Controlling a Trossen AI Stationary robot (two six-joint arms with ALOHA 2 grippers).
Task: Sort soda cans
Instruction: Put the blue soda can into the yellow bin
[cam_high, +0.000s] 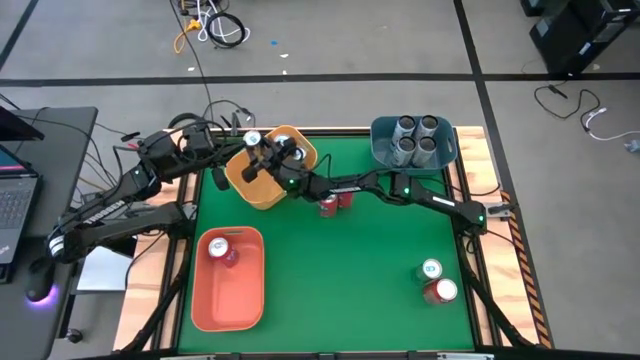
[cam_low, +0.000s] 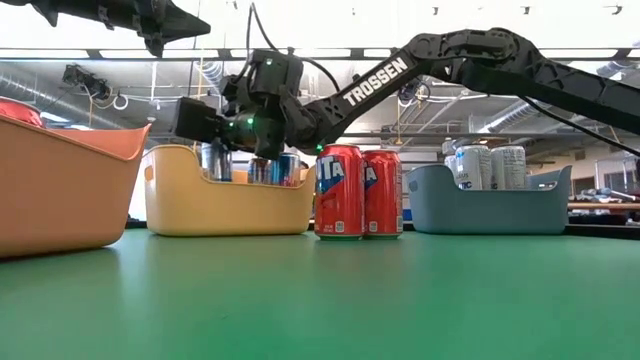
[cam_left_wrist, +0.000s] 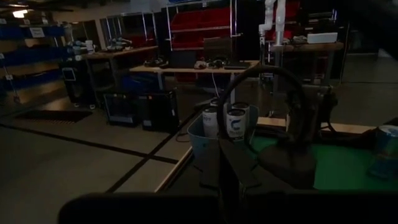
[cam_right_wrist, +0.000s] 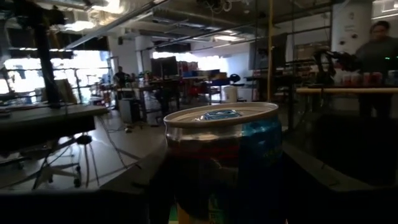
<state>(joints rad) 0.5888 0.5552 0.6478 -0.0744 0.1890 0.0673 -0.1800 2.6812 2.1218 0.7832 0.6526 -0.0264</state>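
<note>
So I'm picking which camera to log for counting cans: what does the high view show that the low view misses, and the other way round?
Only the high view shows the two cans standing at the table's right front, the red can in the orange bin, and the left gripper by the yellow bin's edge. Only the low view shows the red pair's labels and the room behind. Both show the right gripper holding a can over the yellow bin, and the blue bin of silver cans.

My right gripper (cam_high: 268, 158) covers much of the yellow bin (cam_high: 262, 190) from above, so I cannot count the cans inside it. In my right wrist view the can (cam_right_wrist: 224, 162) between my fingers is cut off below, its label too dark to read. The orange bin (cam_low: 60, 180) runs off the low view's edge.
</note>
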